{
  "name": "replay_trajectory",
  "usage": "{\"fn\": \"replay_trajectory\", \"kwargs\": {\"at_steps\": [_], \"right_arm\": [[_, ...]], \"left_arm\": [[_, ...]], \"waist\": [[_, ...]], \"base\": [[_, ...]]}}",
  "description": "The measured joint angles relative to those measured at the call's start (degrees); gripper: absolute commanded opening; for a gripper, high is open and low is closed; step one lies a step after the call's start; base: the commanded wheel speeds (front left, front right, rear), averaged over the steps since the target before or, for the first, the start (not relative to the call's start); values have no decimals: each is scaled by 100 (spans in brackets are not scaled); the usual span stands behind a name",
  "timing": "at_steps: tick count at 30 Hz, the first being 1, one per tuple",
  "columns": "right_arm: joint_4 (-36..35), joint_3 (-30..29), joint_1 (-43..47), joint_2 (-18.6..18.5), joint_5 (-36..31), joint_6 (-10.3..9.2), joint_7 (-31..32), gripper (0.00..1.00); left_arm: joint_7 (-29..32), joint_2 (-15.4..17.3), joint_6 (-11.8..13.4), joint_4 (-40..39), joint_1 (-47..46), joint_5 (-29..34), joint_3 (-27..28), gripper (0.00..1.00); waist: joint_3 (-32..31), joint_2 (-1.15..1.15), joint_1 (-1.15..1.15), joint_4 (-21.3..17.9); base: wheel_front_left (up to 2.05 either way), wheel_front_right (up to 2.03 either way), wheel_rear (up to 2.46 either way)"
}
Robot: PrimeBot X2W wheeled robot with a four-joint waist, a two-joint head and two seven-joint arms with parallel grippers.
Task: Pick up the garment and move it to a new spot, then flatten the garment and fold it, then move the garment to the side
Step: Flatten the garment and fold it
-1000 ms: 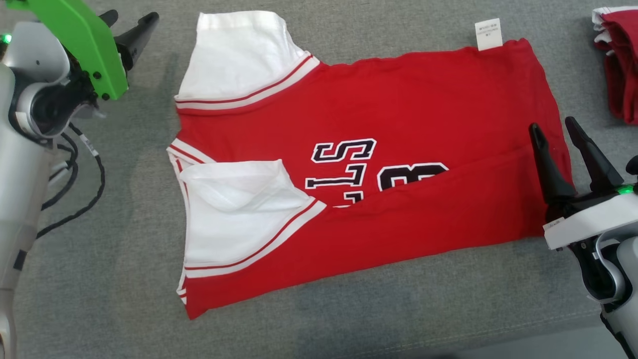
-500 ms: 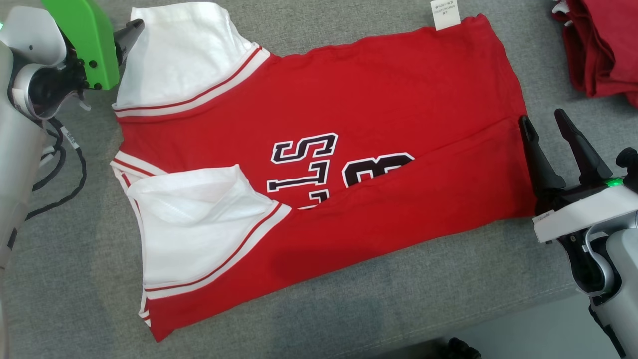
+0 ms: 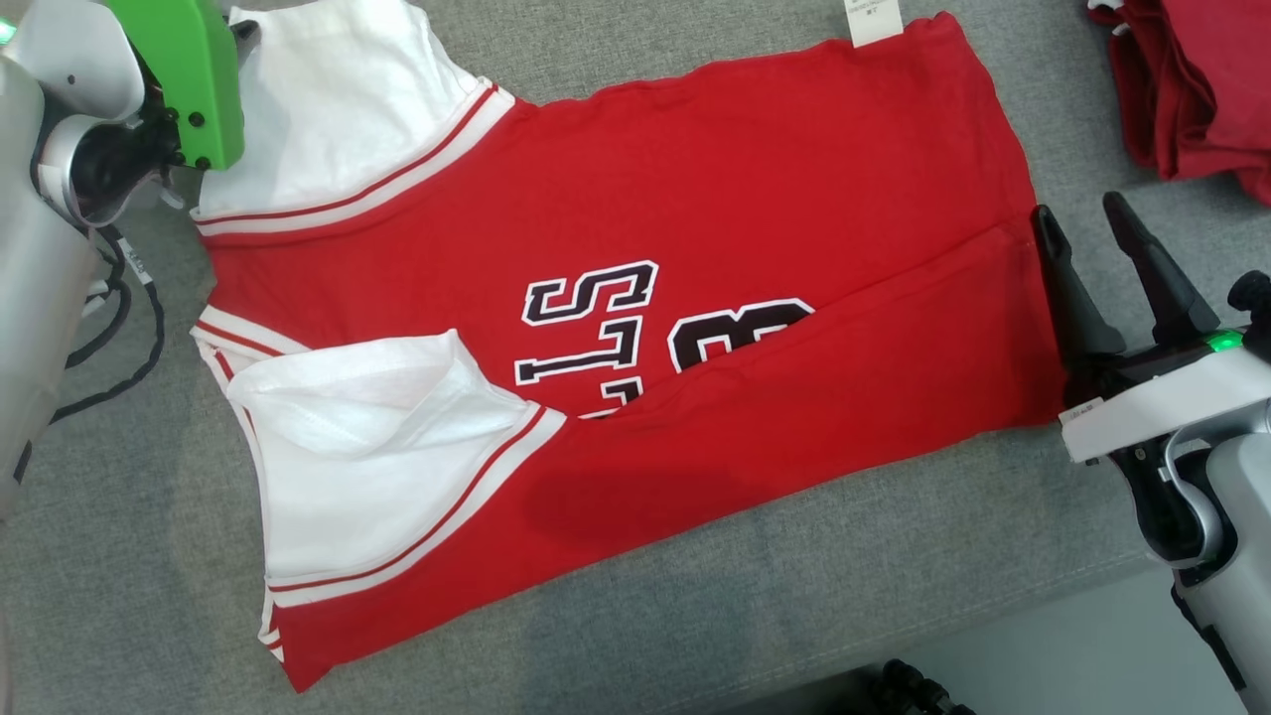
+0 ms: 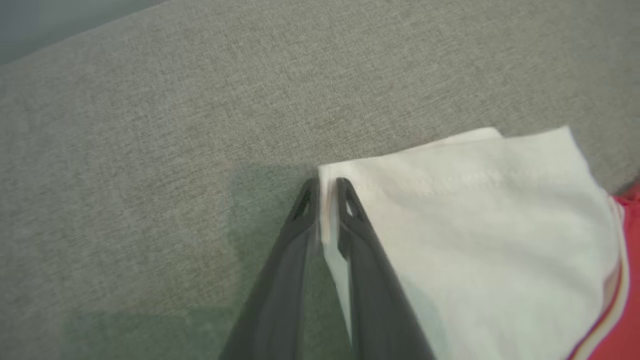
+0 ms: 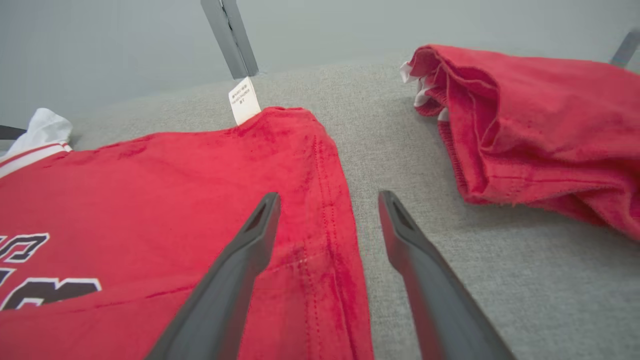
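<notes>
Garment point(image 3: 715, 228) of soft red knit, with white sleeves and black block letters, lies flat and half folded on the grey woven surface point(image 3: 794, 596). The left gripper point(image 4: 327, 187) pinches the stitched corner of one white sleeve point(image 4: 475, 210) between its thin dark fingers. The right gripper point(image 5: 328, 197) stands open across the hemmed red edge.

Left arm: the pale grey forearm point(image 3: 30, 298) with its bright green wrist cover point(image 3: 189, 79) sits at the upper-left corner of the red jersey with white sleeves point(image 3: 695, 199). The left gripper point(image 4: 327, 186), two long dark fingers standing nearly together, pinches the edge of the far white sleeve. Right arm: the white wrist point(image 3: 1162, 407) is just off the jersey's hem end, the right gripper point(image 3: 1080, 211) is spread wide, one finger over the hem, the other beyond it.
</notes>
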Motion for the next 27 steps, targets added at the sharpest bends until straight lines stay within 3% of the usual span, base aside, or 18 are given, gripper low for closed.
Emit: {"fn": "replay_trajectory", "kwargs": {"at_steps": [5, 10, 19, 23, 27], "right_arm": [[47, 153, -249, -149, 29, 0, 0, 100], [444, 565, -870, -253, 300, -1, 185, 100], [1279, 1143, -2533, -500, 831, -1, 1887, 100], [1837, 1262, -3187, -409, 987, -2, 2775, 100], [2363, 1510, -3709, -235, 716, -2, 3277, 100]], "left_arm": [[-56, 52, -1, -125, -3, -126, -276, 0], [-534, 249, -1, -392, -114, -183, -550, 0], [-772, 456, -1, -604, -345, -344, -1021, 0], [-810, 514, -1, -669, -391, -436, -1204, 0], [-840, 570, -1, -743, -475, -563, -1373, 0]], "waist": [[-31, 0, 0, 11], [-45, 0, 0, 12], [2, 0, 0, 114], [18, 0, 0, 143], [38, 0, 0, 169]], "base": [[0, 0, 0], [0, 0, 0], [0, 0, 0], [0, 0, 0], [0, 0, 0]]}}
